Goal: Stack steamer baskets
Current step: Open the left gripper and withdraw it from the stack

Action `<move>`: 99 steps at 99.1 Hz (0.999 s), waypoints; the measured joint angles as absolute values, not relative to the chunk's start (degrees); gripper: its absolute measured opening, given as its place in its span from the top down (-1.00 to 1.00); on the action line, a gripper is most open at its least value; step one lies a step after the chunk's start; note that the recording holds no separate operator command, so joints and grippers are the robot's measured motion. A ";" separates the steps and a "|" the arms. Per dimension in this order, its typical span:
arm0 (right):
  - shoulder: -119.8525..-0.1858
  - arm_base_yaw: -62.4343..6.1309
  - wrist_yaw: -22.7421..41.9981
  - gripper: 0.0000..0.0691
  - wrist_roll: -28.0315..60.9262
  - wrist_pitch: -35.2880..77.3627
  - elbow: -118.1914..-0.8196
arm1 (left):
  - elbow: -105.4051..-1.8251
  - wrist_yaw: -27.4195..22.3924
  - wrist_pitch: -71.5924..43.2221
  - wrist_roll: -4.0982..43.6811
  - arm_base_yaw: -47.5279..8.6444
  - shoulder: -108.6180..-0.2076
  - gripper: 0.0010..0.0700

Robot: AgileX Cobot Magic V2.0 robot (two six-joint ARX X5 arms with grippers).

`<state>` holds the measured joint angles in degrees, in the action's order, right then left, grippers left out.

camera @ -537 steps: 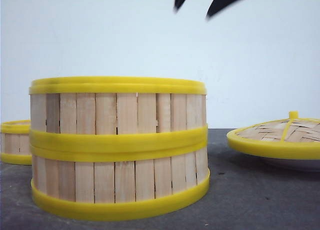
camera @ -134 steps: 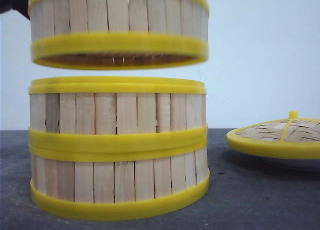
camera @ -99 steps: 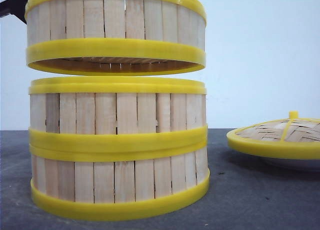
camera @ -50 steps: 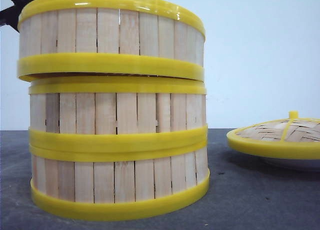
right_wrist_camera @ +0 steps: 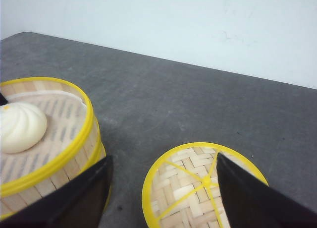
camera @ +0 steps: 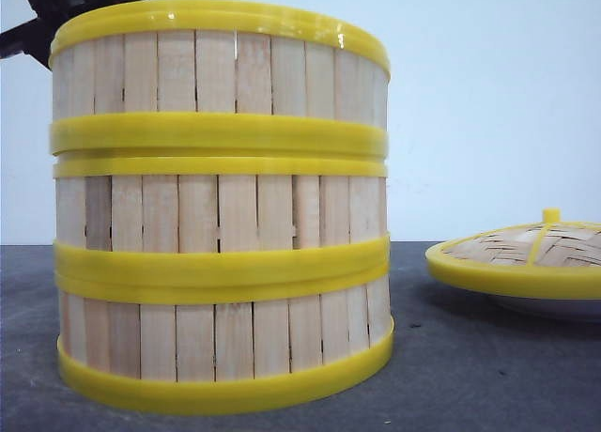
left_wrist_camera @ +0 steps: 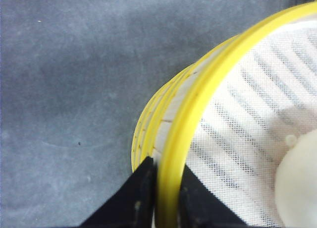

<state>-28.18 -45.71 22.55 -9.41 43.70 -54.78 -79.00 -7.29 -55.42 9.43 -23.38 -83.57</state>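
Three steamer baskets [camera: 221, 207] stand stacked on the dark bench [camera: 470, 376] — the top one sits rim to rim on the two beneath. The left end effector [left_wrist_camera: 166, 198] is clamped on the top basket's yellow rim, one finger inside, one outside. A white bun [right_wrist_camera: 21, 126] lies in that basket. The right end effector [right_wrist_camera: 163, 193] hangs spread apart over the woven lid [right_wrist_camera: 203, 186] — well clear of the stack
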 joint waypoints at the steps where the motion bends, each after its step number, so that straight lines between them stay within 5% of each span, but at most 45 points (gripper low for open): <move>1: -28.18 -45.71 22.55 -0.16 -9.41 43.70 -54.78 | -79.00 -7.29 -55.40 9.43 -23.38 -83.59 0.95; 41: -28.18 -45.71 22.55 -0.16 -9.41 43.77 -54.78 | -79.02 -7.49 -55.07 9.43 -23.38 -83.94 0.92; 64: -28.18 -45.71 22.55 -0.16 -9.43 44.56 -54.78 | -79.00 -7.75 -55.53 9.63 -23.38 -84.49 0.30; 99: -29.12 -45.71 22.57 -0.16 -10.39 45.28 -54.78 | -78.87 -7.20 -52.62 9.17 -23.38 -81.08 0.23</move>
<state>-29.12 -45.71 22.57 -10.39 45.28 -54.78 -78.87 -7.20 -52.62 9.17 -23.38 -81.08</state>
